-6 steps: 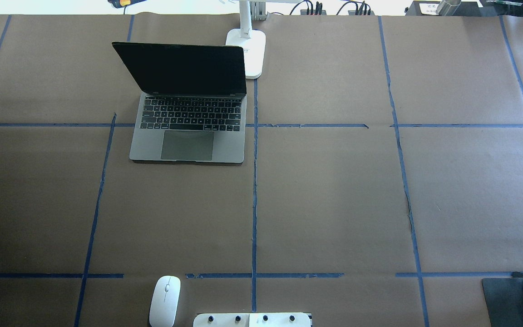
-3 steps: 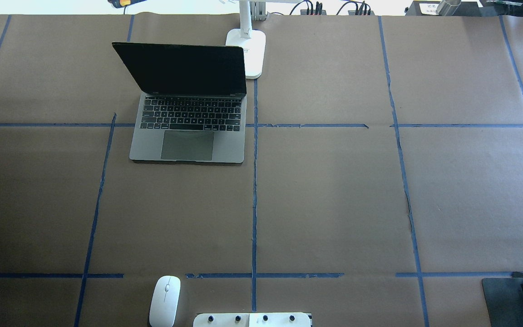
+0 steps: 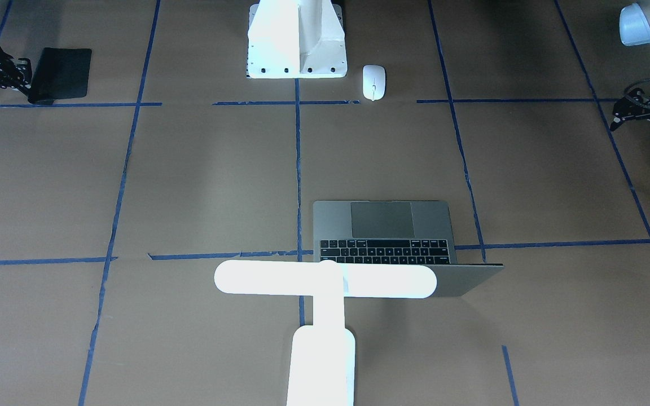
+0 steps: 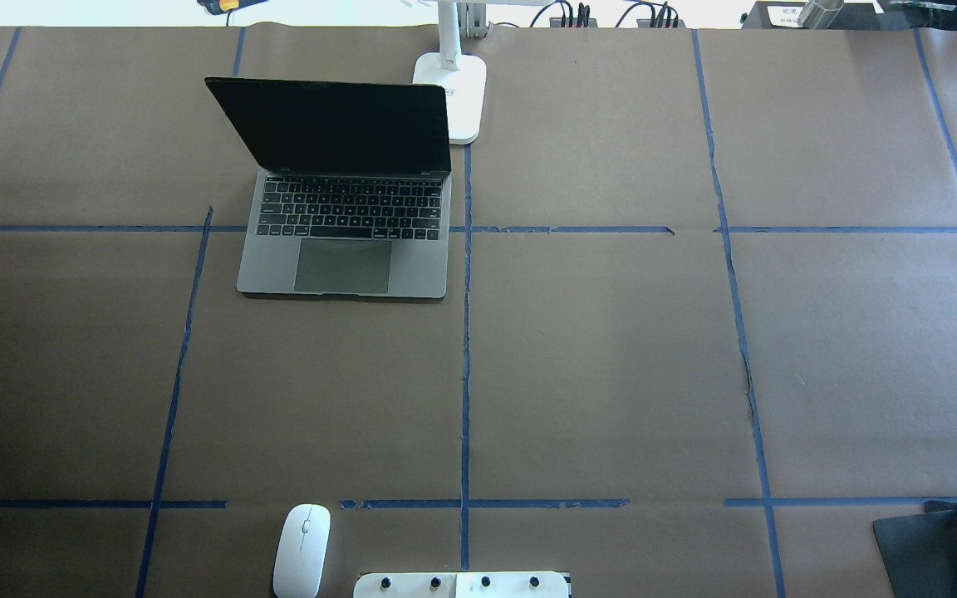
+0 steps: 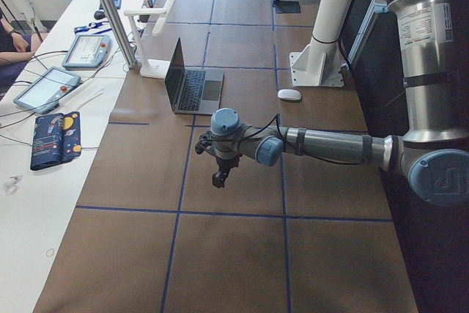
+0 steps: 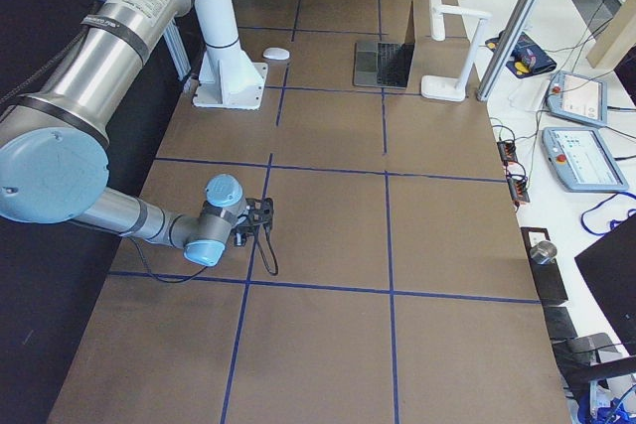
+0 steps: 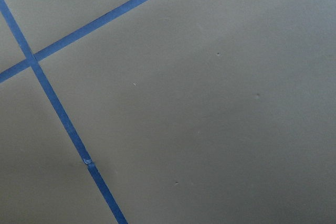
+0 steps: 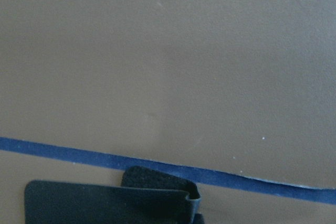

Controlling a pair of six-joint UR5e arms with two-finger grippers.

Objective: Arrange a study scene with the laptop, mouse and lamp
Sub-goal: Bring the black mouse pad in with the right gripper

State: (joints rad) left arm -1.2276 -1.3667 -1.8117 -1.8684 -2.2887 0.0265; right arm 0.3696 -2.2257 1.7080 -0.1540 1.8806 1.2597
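Two of three items look placed; one does not.

Near row, by the robot: the mouse (image 4: 301, 550) lies flat just beside the white pedestal (image 4: 462, 585), well apart from the laptop and untouched.
Same row, far right: the right gripper (image 3: 25, 83) sits at the edge of the black mat (image 4: 931, 548). The mat's edge is curled and one corner is lifted, so I judge the jaws pinched on it.
The left gripper (image 3: 638, 132) hangs over bare paper at the table's left end, jaws apparently apart, holding nothing.

Middle: the laptop (image 4: 345, 241) is open, keyboard facing the robot, screen dark.
Far edge: the lamp (image 4: 453, 91) stands upright just behind the laptop's right rear corner.

Remaining, by my reading: bring the mat over, then set the mouse beside the laptop.
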